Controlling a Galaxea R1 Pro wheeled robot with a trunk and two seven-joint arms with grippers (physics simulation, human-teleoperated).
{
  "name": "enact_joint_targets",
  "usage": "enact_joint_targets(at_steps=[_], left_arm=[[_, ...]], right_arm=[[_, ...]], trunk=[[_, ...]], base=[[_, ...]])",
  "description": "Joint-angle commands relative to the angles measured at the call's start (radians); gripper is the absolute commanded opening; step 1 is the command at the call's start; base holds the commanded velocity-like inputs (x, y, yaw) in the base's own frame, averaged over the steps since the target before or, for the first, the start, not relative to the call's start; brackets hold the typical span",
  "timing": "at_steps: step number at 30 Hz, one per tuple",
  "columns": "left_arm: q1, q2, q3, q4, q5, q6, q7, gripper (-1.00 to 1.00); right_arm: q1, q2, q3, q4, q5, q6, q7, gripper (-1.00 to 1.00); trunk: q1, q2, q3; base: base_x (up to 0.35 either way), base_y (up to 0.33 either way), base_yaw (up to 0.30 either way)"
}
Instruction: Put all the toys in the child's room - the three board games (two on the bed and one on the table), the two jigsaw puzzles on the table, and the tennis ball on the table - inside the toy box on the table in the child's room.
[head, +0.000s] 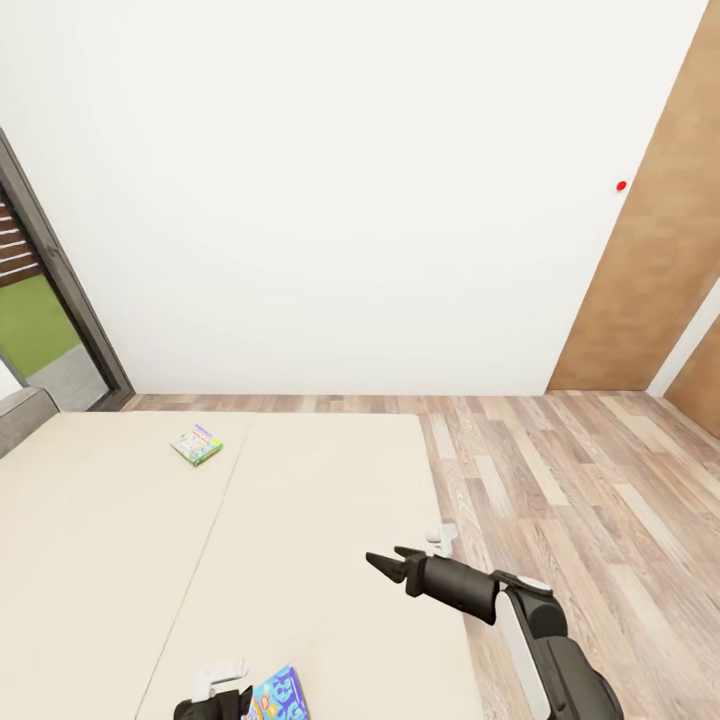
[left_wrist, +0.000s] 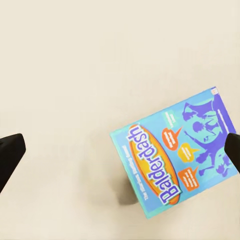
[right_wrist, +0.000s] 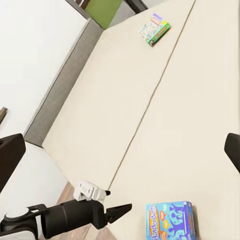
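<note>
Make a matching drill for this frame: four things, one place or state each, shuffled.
1. blue board game
2. green-bordered board game
3. right gripper
4. bed

a. far side of mattress, near the window
b. open, over the mattress
c. beige mattress, centre seam
d. beneath the left gripper

Pairs: 1-d, 2-a, 3-b, 4-c

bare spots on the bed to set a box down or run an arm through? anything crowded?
Most of the bed is bare: the wide mattress stretch between the green-bordered board game near the far side and the blue board game at the near edge. The only tight spot is that near edge, where the left gripper hangs over the blue game.
</note>
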Motion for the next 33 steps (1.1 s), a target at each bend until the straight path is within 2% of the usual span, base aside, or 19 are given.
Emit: enact_joint_targets(at_steps=[1,25,33], left_arm=[[-0.001,0.000,-0.006,0.001,0.010,-0.004,-0.003,1.00],[0.001,-0.002,-0.003,0.005,0.006,-0.022,-0.003,1.00],[0.001,-0.003,-0.003,0.005,0.005,-0.022,-0.002,1.00]], right_arm=[[-0.001,0.001,-0.002,0.002,-0.003,0.006,-0.001,1.00],[-0.001,-0.006,-0.005,0.012,-0.010,0.002,-0.025,1.00],[-0.001,-0.005,-0.005,0.012,-0.008,0.002,-0.026,1.00]], trunk=[[0.000,-0.001,-0.002],[0.000,-0.001,-0.003],[0.000,-0.001,-0.010]], base=[[0.000,0.000,0.044],[0.000,0.000,0.008],[0.000,0.000,0.000]])
